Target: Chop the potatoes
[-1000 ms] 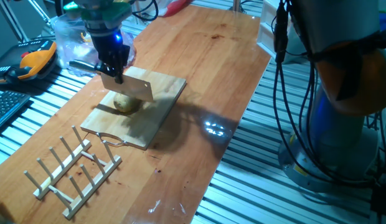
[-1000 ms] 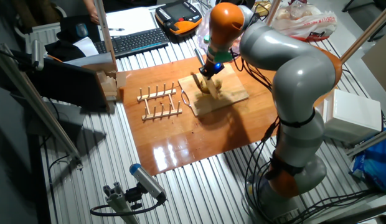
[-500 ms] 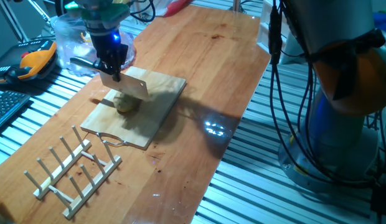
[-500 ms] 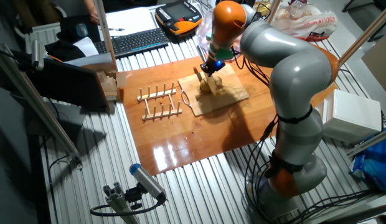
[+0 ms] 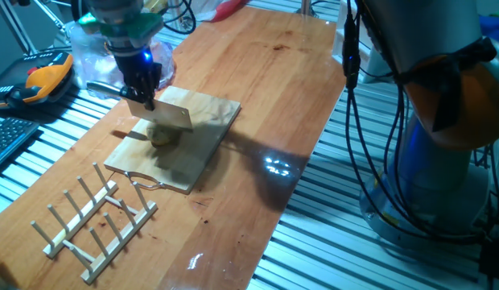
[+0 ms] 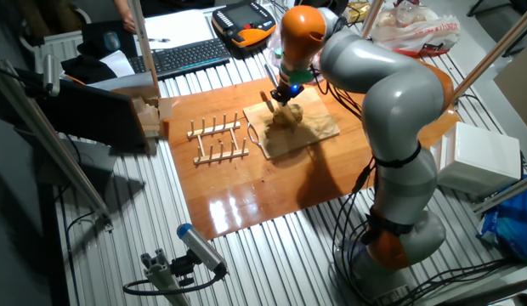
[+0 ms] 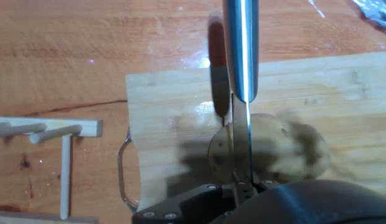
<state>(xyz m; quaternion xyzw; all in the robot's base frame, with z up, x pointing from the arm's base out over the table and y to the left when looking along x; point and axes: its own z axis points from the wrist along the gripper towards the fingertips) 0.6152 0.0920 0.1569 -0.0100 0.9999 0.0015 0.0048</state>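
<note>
A tan speckled potato lies on a wooden cutting board. My gripper is shut on the flat blade of a cleaver-like knife, near its handle; the blade hangs just above the potato. In the other fixed view my gripper is over the potato on the board. In the hand view my gripper holds the knife edge-on. The blade lines up between the potato and a pale round slice at its left end, on the board.
A wooden dish rack lies near the board's handle end; it also shows in the other fixed view and the hand view. A clear plastic bag sits behind the board. A teach pendant and keyboard lie off the table.
My gripper and the knife have shifted slightly left and back along the potato. The potato and board have stayed put.
</note>
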